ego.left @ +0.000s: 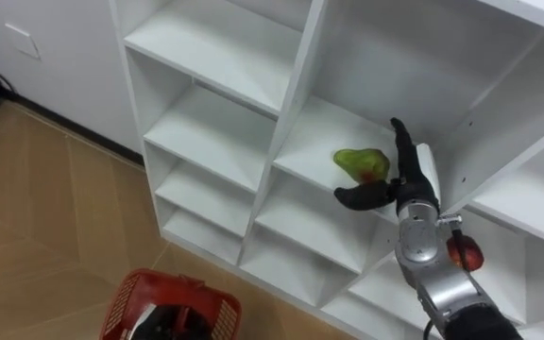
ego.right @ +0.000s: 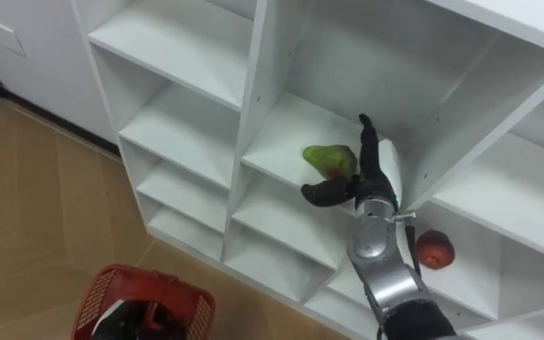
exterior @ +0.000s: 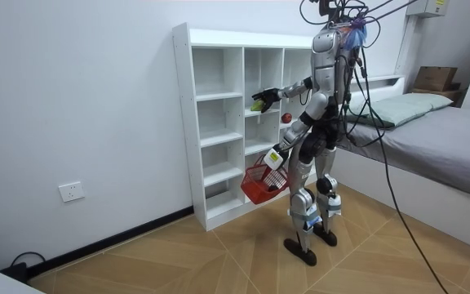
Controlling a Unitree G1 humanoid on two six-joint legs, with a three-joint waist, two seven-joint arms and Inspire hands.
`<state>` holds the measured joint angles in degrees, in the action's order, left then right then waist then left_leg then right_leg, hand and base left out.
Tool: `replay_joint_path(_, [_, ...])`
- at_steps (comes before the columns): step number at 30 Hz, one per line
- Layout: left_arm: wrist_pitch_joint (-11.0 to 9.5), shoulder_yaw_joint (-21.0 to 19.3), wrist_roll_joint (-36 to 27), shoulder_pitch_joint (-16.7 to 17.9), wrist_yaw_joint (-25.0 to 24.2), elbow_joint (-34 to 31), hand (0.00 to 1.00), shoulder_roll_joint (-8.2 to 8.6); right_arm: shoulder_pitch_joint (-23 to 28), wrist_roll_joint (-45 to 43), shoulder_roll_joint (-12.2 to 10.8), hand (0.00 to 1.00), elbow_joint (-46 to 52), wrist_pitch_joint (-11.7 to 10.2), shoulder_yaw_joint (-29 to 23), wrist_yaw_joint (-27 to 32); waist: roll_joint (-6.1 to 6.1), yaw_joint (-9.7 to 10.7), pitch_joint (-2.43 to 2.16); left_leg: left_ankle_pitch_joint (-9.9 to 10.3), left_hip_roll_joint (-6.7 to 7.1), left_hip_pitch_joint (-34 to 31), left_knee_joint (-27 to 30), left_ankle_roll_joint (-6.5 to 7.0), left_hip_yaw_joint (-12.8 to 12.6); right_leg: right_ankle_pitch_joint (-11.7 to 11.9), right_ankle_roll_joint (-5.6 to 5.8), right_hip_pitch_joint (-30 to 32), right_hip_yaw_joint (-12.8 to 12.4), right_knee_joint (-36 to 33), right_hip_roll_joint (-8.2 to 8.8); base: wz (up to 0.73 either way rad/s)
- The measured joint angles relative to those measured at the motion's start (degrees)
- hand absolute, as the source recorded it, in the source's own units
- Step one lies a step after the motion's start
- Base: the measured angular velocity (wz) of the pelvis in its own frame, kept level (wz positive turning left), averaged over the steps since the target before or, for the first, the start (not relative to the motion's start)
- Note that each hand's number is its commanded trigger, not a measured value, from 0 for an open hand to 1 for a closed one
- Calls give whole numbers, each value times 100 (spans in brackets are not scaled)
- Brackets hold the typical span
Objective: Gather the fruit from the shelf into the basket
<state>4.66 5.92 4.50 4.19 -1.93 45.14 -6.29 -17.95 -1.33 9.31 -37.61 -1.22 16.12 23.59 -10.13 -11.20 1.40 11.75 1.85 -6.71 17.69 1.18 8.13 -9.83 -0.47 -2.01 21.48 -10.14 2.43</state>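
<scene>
Left eye view: the right hand (ego.left: 406,179) is inside a middle compartment of the closet (exterior: 210,49), released, with its fingers standing straight toward 12 o'clock and its thumb spread out toward 9 o'clock. The green fruit (ego.left: 359,162) lies on the shelf (ego.left: 305,142) at about 10 o'clock from the palm, in the crook between thumb and fingers. Its reddish end is just beside the fingers; whether they touch I cannot tell. Nothing is grasped yet.

The fruit's long axis runs roughly 9 to 3 o'clock, across the upright fingers and nearly along the thumb below it. I judge that the coming move turns on this. The fingers would need to curl toward 9 o'clock over the fruit's near end while the thumb comes up from under, so that it is pinned rather than rolled deeper along the shelf.

The right hand is clearly the nearer one. In the room view the left hand (exterior: 276,158) hangs low at the robot's side by the red basket (ego.left: 135,297); whether it grips the basket I cannot tell. The basket sits at about 7 o'clock from the fruit, well apart and much lower.

A red fruit (ego.left: 465,252) rests one compartment down, at 5 o'clock from the right hand, just beside the forearm.
</scene>
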Motion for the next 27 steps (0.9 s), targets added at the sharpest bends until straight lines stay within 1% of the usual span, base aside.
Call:
replay_joint_path(3, [0,0,-1,0,-1,0,100,30,-41,147,0,0,-26,8,0,-9,-1,-5,0,-1,-1,17,-3,1,0,0,0,2,0,-2,4,0])
replay_joint_path(9, [1,2,1,0,-1,1,100,31,-95,154,11,0,-26,78,1,-111,-2,13,0,-1,2,-2,-7,1,5,0,0,3,10,-2,3,0])
replay_joint_path(14, [9,4,10,1,-1,1,100,19,-108,391,75,0,-53,87,-1,-263,-3,27,-1,-1,14,-12,-10,1,7,0,1,6,55,-1,7,0])
replay_joint_path(16, [10,3,9,1,-1,1,100,15,-205,549,91,0,-271,76,-6,-372,-8,44,-5,-1,13,-8,-9,1,5,0,1,2,55,-2,6,0])
replay_joint_path(18, [10,7,7,1,-1,1,100,16,-282,565,171,0,-419,65,4,-534,-14,46,-6,-1,13,-9,-7,1,2,0,0,3,55,-7,7,0])
replay_joint_path(19, [10,9,7,1,-1,1,100,14,-300,565,173,0,-438,70,3,-556,-14,45,-6,-1,12,-9,-6,1,2,0,0,4,55,-13,7,0])
replay_joint_path(20, [10,9,7,1,-1,1,100,10,-326,566,173,13,-475,74,3,-601,-17,40,-5,-2,9,-5,-6,1,2,-1,1,8,55,-29,8,0])
replay_joint_path(21, [12,9,7,1,-1,2,100,4,-340,564,176,45,-495,81,1,-630,-26,40,-4,-2,7,-3,-5,0,2,-1,1,10,56,-39,9,0])
replay_joint_path(22, [12,10,7,1,-1,5,100,3,-341,566,186,60,-498,86,-1,-673,-36,37,-3,-3,8,-5,-5,0,2,-1,1,11,56,-42,10,0])
replay_joint_path(23, [12,13,7,0,-1,11,100,3,-344,566,192,71,-498,86,-1,-694,-40,33,-2,-4,9,-6,-5,0,2,-1,1,13,56,-42,11,0])
replay_joint_path(24, [12,40,6,0,-1,28,100,-4,-350,565,207,73,-498,86,-1,-718,-49,30,-2,-6,9,-8,-5,1,1,-1,1,15,56,-43,12,0])
replay_joint_path(25, [12,68,7,0,-1,37,100,-11,-351,560,216,78,-499,86,-1,-726,-52,24,-3,-6,10,-8,-5,1,2,-1,1,17,56,-43,13,0])
replay_joint_path(26, [12,110,7,1,-1,58,100,-19,-360,551,238,92,-516,85,-7,-716,-62,19,-8,-6,11,-11,-5,1,0,-1,1,22,55,-44,13,0])
replay_joint_path(27, [13,119,6,1,-1,62,100,-16,-429,552,255,100,-607,85,-94,-685,-67,18,-8,-6,11,-13,-5,1,-2,-1,1,27,54,-45,13,0])
